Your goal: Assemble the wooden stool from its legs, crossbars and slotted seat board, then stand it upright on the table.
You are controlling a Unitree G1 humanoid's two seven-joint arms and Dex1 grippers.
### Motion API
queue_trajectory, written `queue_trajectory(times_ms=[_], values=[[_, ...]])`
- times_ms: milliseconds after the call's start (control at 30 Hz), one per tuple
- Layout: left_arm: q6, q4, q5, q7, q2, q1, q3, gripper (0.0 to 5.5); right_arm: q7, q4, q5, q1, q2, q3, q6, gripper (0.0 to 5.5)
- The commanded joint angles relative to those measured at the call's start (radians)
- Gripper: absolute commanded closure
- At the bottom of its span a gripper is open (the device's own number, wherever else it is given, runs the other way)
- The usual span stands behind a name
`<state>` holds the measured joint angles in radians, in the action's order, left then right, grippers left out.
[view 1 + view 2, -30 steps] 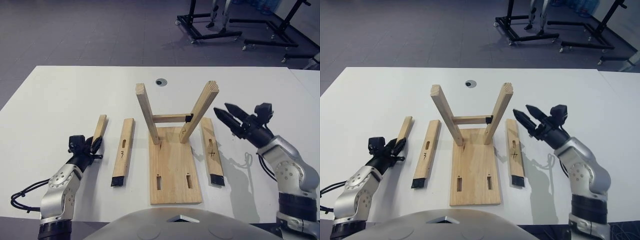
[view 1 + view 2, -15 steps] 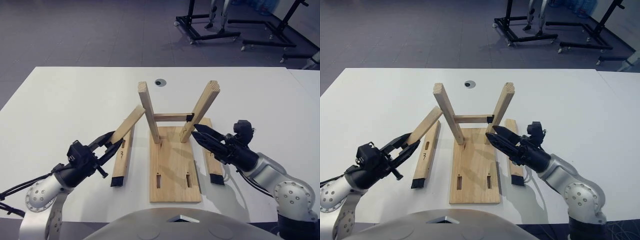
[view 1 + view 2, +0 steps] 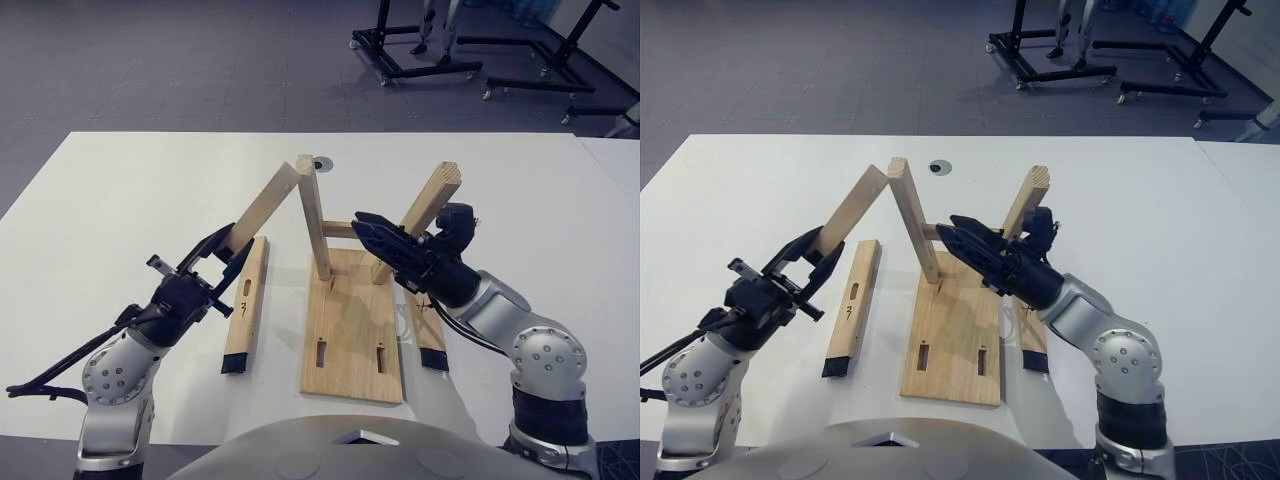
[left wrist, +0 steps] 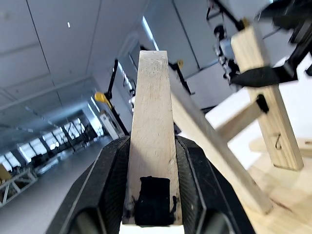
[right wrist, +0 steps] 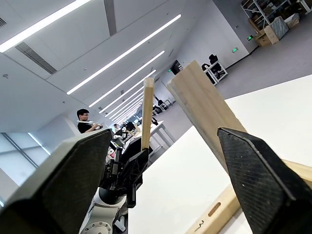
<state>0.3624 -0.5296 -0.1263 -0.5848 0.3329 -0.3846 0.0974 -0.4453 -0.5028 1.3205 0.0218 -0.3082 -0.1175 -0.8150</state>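
The slotted seat board point(image 3: 352, 335) lies flat on the white table point(image 3: 120, 200). Two legs point(image 3: 318, 220) point(image 3: 432, 208) stand tilted on it, joined by a crossbar point(image 3: 338, 229). My left gripper point(image 3: 230, 250) is shut on the lower end of a loose wooden bar point(image 3: 262, 205), held slanting upward. The bar's top end is near the top of the left standing leg. In the left wrist view the bar point(image 4: 153, 131) sits between the fingers point(image 4: 109, 180). My right gripper point(image 3: 365, 225) is open, with its fingertips in front of the two legs, higher than the crossbar.
One loose leg point(image 3: 245, 300) lies left of the board, another point(image 3: 432, 345) lies right of it, under my right arm. A round cable hole point(image 3: 320, 163) sits at the table's far middle. Black wheeled stands point(image 3: 430, 60) are on the floor beyond.
My left gripper lifted the bar off the table and swung its far end up near the left standing leg. My right gripper moved left, in front of the legs, higher than the crossbar.
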Motion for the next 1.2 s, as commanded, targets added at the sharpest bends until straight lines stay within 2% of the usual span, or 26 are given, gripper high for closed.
queue_trajectory(times_ms=[33,100,333,567,767,1200], values=[[-0.044,-0.024,-0.019,0.058,0.022,0.014,0.081,4.22,0.014,-0.007,0.017,-0.018,0.013,0.014,0.014,1.50],[-0.058,-0.012,-0.034,0.060,0.038,0.042,0.085,4.22,0.021,-0.014,0.015,-0.007,0.020,0.020,0.023,1.50],[-0.064,-0.006,-0.018,0.020,0.039,0.157,-0.093,4.22,0.056,0.002,0.069,-0.060,0.049,0.027,0.040,1.50],[0.032,0.162,-0.001,-0.066,0.068,0.201,-0.187,4.22,0.077,0.027,0.076,-0.112,0.087,0.045,0.069,1.50],[0.067,0.213,0.012,-0.084,0.060,0.256,-0.251,4.22,0.080,0.048,0.039,-0.137,0.134,0.084,0.097,1.50],[0.092,0.254,0.044,-0.075,0.072,0.287,-0.270,4.22,0.062,0.082,0.028,-0.138,0.145,0.086,0.105,3.65]])
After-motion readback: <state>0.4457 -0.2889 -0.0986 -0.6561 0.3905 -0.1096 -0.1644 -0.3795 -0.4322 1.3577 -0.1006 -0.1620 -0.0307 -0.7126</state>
